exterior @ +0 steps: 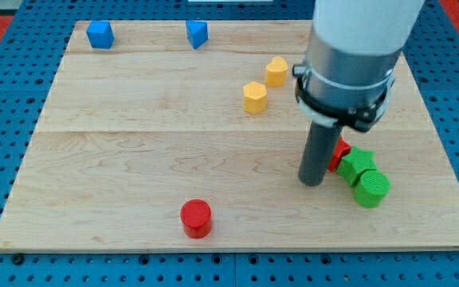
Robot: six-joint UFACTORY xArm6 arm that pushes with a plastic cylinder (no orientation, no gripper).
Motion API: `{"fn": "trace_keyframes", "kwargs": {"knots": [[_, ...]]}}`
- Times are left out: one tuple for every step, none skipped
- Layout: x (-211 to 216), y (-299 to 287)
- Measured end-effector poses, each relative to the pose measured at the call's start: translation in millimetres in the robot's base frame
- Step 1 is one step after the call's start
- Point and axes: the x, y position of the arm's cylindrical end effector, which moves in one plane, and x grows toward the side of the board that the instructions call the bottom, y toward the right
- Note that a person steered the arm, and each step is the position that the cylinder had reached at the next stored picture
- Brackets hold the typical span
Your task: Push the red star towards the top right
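Observation:
The red star (339,153) lies at the board's right side, mostly hidden behind my rod, so only a red sliver shows. My tip (312,182) rests on the board just to the left of and slightly below the star, touching or nearly touching it. Two green blocks sit right of the star: a green block (358,164) against it and a green cylinder (370,188) below that. The arm's grey body covers the board's top right.
A red cylinder (196,218) sits near the bottom edge. Two yellow blocks (254,97) (276,71) lie up and left of the tip. Two blue blocks (100,34) (197,33) sit along the top edge. The wooden board (134,143) lies on a blue pegboard.

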Motion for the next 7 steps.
{"fn": "trace_keyframes", "kwargs": {"knots": [[-43.6, 6.2], [-54.9, 64.4], [-54.7, 79.6], [-50.4, 94.8], [-27.4, 120.8], [-60.2, 130.8], [-129.0, 84.4]]}}
